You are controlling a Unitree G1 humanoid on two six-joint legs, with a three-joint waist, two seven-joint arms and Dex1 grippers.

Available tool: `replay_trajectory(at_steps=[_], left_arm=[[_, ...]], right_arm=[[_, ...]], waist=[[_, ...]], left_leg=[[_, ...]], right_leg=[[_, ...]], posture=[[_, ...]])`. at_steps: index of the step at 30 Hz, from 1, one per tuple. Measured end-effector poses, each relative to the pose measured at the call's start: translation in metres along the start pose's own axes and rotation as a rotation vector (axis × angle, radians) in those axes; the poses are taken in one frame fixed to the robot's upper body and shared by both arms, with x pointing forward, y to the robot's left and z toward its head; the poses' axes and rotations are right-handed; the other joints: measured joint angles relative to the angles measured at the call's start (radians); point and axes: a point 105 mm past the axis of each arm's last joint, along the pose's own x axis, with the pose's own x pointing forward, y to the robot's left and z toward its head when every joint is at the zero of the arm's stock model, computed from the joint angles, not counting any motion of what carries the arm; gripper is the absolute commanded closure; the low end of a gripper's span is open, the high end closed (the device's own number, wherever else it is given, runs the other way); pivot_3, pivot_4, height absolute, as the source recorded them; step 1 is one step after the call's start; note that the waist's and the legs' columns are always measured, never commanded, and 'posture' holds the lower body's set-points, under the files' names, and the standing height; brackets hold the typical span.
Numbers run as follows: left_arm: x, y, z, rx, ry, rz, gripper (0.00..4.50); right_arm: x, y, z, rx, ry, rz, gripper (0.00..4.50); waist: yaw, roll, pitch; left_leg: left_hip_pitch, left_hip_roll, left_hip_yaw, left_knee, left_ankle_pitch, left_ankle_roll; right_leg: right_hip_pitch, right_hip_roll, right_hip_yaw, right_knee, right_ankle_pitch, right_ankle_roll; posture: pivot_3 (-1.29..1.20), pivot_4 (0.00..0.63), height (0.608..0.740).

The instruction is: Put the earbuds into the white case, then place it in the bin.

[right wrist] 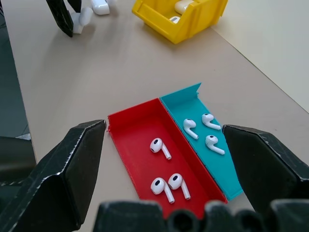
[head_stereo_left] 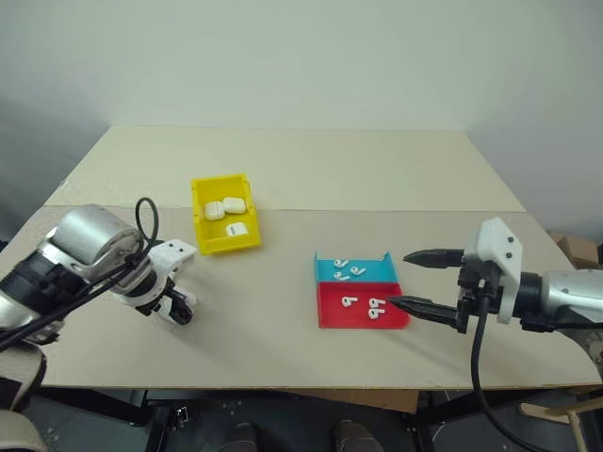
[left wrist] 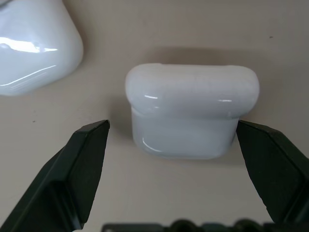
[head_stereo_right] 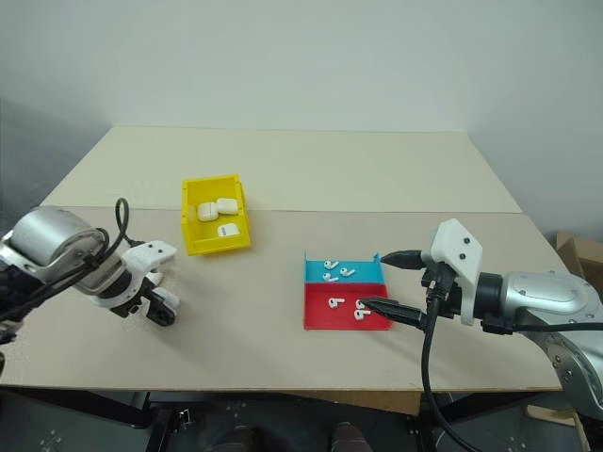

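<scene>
Left gripper point(left wrist: 174, 133) points down, fingers spread wide either side of the white case point(left wrist: 190, 113) on the table at near left. A second white case point(left wrist: 34, 46) lies just beside it; a skewed close could nudge either one. Right gripper point(right wrist: 164, 145) hangs open over the red tray point(right wrist: 130, 145), where earbuds point(right wrist: 169, 186) wait. The bin point(head_stereo_left: 224, 218) sits farther back.

1. Both eye views look forward and down from head height over the table point(head_stereo_left: 283, 169), sharing the yellow bin point(head_stereo_left: 224, 222) and the trays point(head_stereo_right: 344, 303).
2. Left wrist view: very near, facing down on a white case point(left wrist: 190, 113).
3. Right wrist view: near, angled over the same trays, bin at upper frame.
</scene>
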Motion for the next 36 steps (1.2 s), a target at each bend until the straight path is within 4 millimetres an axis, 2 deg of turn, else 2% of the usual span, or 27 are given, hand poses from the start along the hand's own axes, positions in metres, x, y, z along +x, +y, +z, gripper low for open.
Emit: replay_trajectory(at_steps=[3, 5, 9, 10, 17, 20, 23, 26, 29, 32, 36], left_arm=[[0.001, 0.0, 0.0, -0.01, 0.004, 0.001, 0.0], [0.003, -0.002, 0.004, -0.009, -0.003, 0.002, 0.4], [0.006, -0.008, 0.01, -0.007, -0.017, -0.019, 1.57], [0.006, -0.009, 0.01, -0.006, -0.018, -0.02, 1.72], [0.0, -0.003, 0.0, 0.022, -0.059, 0.03, 1.72], [-0.022, -0.007, 0.006, 0.074, -0.263, 0.004, 1.72], [-0.071, -0.014, 0.03, 0.126, -0.669, -0.039, 1.72], [-0.106, -0.022, 0.046, 0.116, -1.038, -0.105, 1.72], [-0.113, -0.047, 0.054, 0.131, -1.337, -0.318, 1.72], [-0.118, -0.071, 0.056, 0.255, -1.444, -0.54, 1.72], [-0.125, -0.091, 0.058, 0.431, -1.477, -0.735, 1.72]], right_arm=[[0.0, 0.0, 0.001, -0.004, -0.001, 0.0, 0.03], [0.0, 0.0, 0.001, -0.004, 0.0, 0.0, 0.0], [0.0, 0.001, 0.001, -0.006, 0.002, 0.004, 0.0], [0.0, 0.002, 0.0, -0.005, 0.005, 0.004, 0.0], [-0.003, 0.002, 0.001, 0.0, -0.003, -0.003, 0.0], [-0.002, 0.001, 0.002, -0.002, -0.006, -0.007, 0.0], [-0.001, -0.001, 0.002, 0.0, -0.007, -0.007, 0.0], [0.003, -0.003, 0.002, -0.016, 0.011, 0.005, 0.0], [0.013, 0.0, -0.002, -0.082, 0.106, 0.054, 0.0], [0.027, 0.004, 0.0, -0.146, 0.182, 0.113, 0.0], [0.043, 0.006, -0.005, -0.197, 0.302, 0.175, 0.89]], waist=[[-0.001, 0.0, 0.0], [0.001, 0.002, -0.001], [0.017, 0.004, -0.002], [0.018, 0.004, -0.002], [0.002, 0.004, -0.002], [-0.004, 0.002, -0.001], [0.0, 0.001, -0.001], [0.006, 0.002, -0.002], [0.013, 0.003, -0.002], [0.015, 0.002, -0.003], [0.015, 0.002, -0.003]], left_leg=[[0.0, 0.0, 0.0, 0.0, 0.0, 0.0], [0.001, -0.001, 0.0, 0.0, 0.0, 0.0], [0.003, -0.001, 0.0, 0.0, 0.0, -0.001], [0.003, -0.001, 0.0, 0.0, 0.001, -0.001], [0.0, -0.001, 0.0, -0.001, 0.001, -0.001], [-0.002, -0.001, -0.001, -0.001, 0.001, -0.001], [-0.001, -0.001, 0.0, -0.001, 0.001, -0.001], [0.002, -0.002, 0.001, 0.0, 0.001, -0.001], [0.004, -0.002, 0.001, 0.001, 0.001, -0.002], [0.003, -0.002, 0.001, 0.001, 0.002, -0.003], [0.001, -0.003, 0.001, 0.0, 0.002, -0.003]], right_leg=[[0.0, 0.0, 0.0, 0.0, 0.0, 0.0], [0.001, -0.001, 0.0, 0.0, 0.0, 0.0], [0.002, -0.001, 0.0, 0.001, 0.0, 0.001], [0.002, -0.001, 0.0, 0.001, 0.0, 0.001], [0.0, -0.001, 0.001, 0.0, 0.001, 0.0], [-0.002, -0.001, 0.0, 0.0, 0.001, 0.0], [0.0, -0.003, -0.001, -0.001, 0.001, 0.0], [0.003, -0.004, -0.001, -0.001, 0.001, 0.0], [0.006, -0.004, -0.001, -0.002, 0.001, 0.0], [0.005, -0.004, 0.0, -0.002, 0.002, 0.0], [0.002, -0.004, 0.0, -0.002, 0.002, 0.0]], posture=[[0.0, 0.15, 0.74], [0.0, 0.15, 0.74], [0.0, 0.15, 0.74], [0.0, 0.15, 0.74], [0.0, 0.15, 0.74], [0.0, 0.15, 0.74], [0.0, 0.15, 0.74], [0.0, 0.15, 0.74], [0.0, 0.15, 0.74], [0.0, 0.15, 0.74], [0.0, 0.15, 0.74]])
